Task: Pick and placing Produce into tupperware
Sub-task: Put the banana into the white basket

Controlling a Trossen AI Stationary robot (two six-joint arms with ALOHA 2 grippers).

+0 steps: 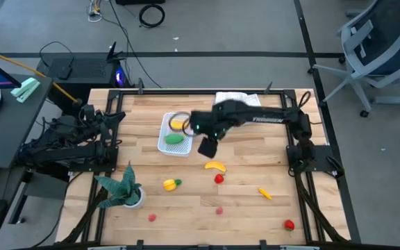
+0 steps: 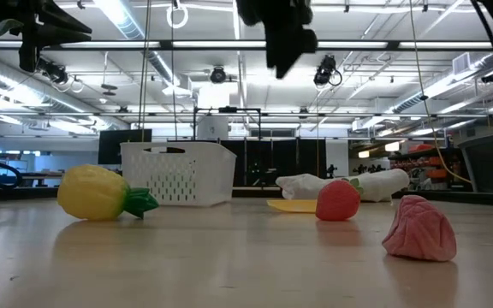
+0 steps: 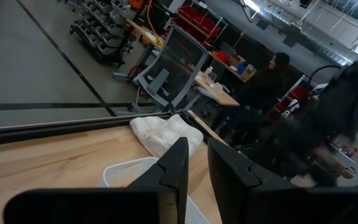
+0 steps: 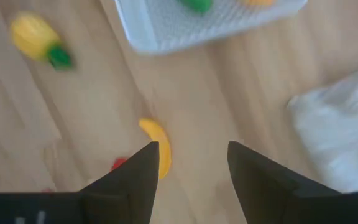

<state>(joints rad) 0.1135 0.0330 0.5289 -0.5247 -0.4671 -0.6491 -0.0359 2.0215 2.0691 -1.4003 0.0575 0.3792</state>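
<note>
Wooden surface, high view: tupperware is sitting near the far edge; right gripper is hovering just beside it.
Right wrist view: jaws are standing wide over the banana; a skewed descent risks nudging it away.
Left wrist view: left gripper, jaws narrow, is waiting.

Overhead straight down, low level across the tabletop, both sharing the white tupperware.
</note>
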